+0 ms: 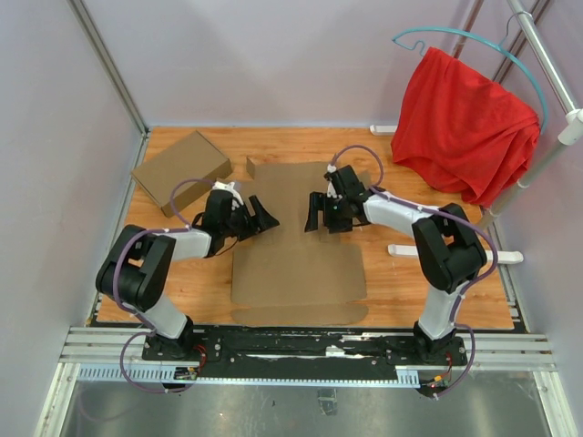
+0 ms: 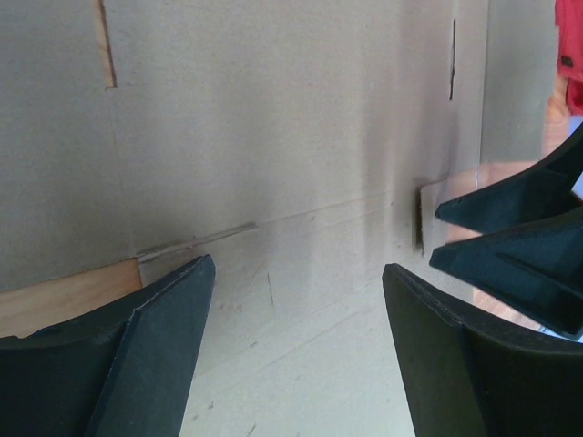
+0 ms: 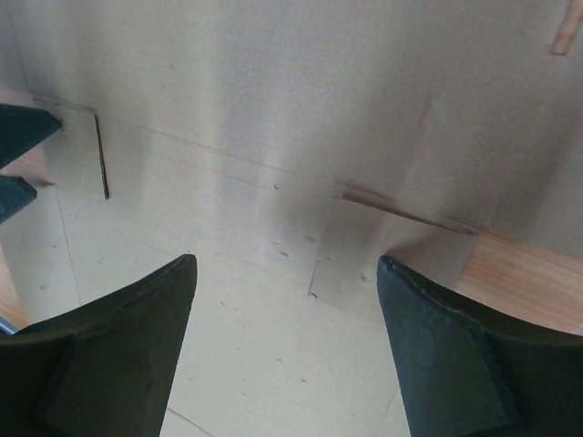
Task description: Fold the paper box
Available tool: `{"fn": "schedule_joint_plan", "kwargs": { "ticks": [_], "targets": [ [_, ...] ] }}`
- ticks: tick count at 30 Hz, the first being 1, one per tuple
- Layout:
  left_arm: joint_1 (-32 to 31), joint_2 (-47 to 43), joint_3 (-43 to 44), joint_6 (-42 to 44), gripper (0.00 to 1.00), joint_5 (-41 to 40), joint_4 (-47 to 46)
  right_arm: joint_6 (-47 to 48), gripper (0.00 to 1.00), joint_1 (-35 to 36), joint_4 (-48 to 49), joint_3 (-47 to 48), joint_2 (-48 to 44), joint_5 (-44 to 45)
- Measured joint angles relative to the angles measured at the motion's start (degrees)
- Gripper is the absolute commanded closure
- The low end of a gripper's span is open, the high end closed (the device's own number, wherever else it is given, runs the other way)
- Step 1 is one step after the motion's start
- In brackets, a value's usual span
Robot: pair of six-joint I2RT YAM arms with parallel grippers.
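Note:
The paper box [image 1: 296,246] is a flat brown die-cut cardboard sheet lying unfolded on the wooden table between the arms. My left gripper [image 1: 260,217] is open and empty, just above the sheet's left side. My right gripper [image 1: 321,218] is open and empty, above the sheet's right side, facing the left one. In the left wrist view the sheet [image 2: 291,137] fills the frame with creases and slits, and the right gripper's fingers [image 2: 510,237] show at the right. In the right wrist view the sheet [image 3: 273,109] lies under the open jaws.
A folded brown cardboard box [image 1: 181,170] lies at the back left of the table. A red cloth [image 1: 465,123] hangs on a hanger from a rack at the back right. A white bar [image 1: 455,252] lies at the table's right.

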State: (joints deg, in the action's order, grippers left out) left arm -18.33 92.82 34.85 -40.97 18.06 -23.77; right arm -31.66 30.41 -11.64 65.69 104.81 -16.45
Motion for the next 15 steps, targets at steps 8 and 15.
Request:
{"fn": "schedule_joint_plan", "kwargs": {
  "ticks": [8,15],
  "targets": [
    [-1.3,-6.9,1.1,1.4,0.13,-3.4,12.8,5.4,0.17,0.1,-9.9,5.2,-3.4,6.3],
    [-1.3,-10.5,14.2,7.1,0.1,-13.2,25.8,12.1,0.15,-0.4,-16.8,16.7,-6.7,12.6]
  ]
}}
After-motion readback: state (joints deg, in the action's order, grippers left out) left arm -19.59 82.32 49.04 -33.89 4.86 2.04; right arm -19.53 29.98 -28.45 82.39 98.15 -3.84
